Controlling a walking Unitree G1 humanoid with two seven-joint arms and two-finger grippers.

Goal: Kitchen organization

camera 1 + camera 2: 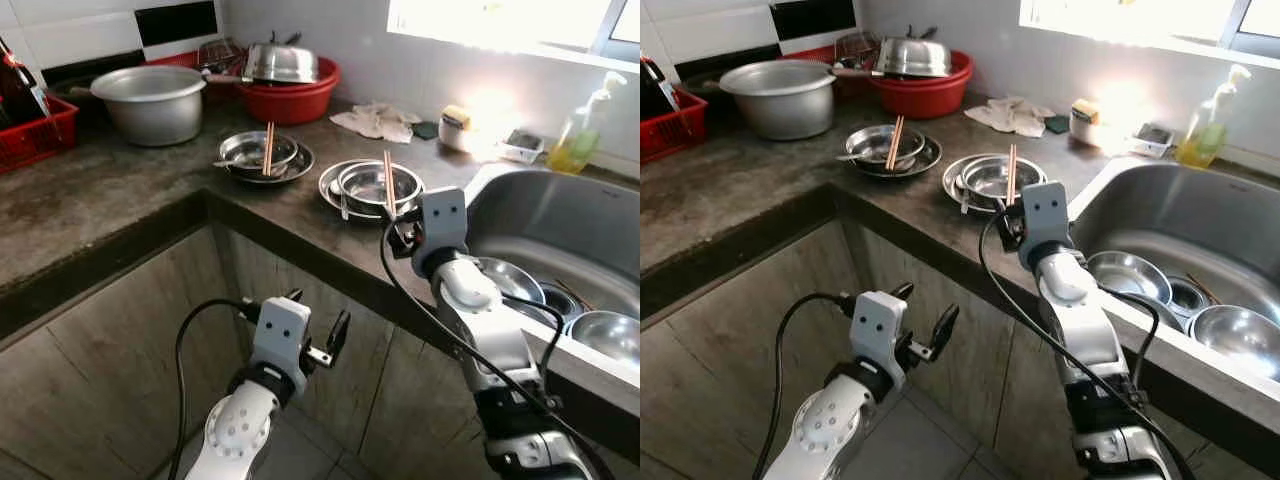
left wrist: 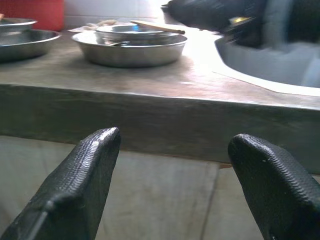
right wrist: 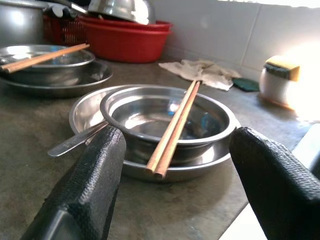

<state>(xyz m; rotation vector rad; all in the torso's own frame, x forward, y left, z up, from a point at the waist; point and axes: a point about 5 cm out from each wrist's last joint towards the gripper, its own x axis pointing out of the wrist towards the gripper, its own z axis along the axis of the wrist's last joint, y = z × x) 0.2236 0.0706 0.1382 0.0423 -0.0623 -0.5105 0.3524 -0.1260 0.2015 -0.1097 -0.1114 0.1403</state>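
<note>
A steel bowl (image 3: 167, 117) sits in a steel plate (image 3: 82, 112) on the dark counter, with a pair of wooden chopsticks (image 3: 175, 125) across it and a spoon (image 3: 75, 141) leaning on the plate's rim. My right gripper (image 3: 177, 170) hovers open just in front of this set, its fingers either side of the chopsticks' near ends without touching them. Further back stands a second bowl and plate (image 1: 262, 155) with its own chopsticks (image 1: 268, 148). My left gripper (image 2: 175, 165) is open and empty, below the counter edge, in front of the cabinet doors.
A steel sink (image 1: 560, 215) with several bowls lies to the right. At the back are a big pot (image 1: 150, 100), a red basin (image 1: 295, 100) holding steel ware, a red basket (image 1: 35, 135), a cloth (image 1: 375, 122), a sponge cup (image 1: 455, 125) and a soap bottle (image 1: 580, 135).
</note>
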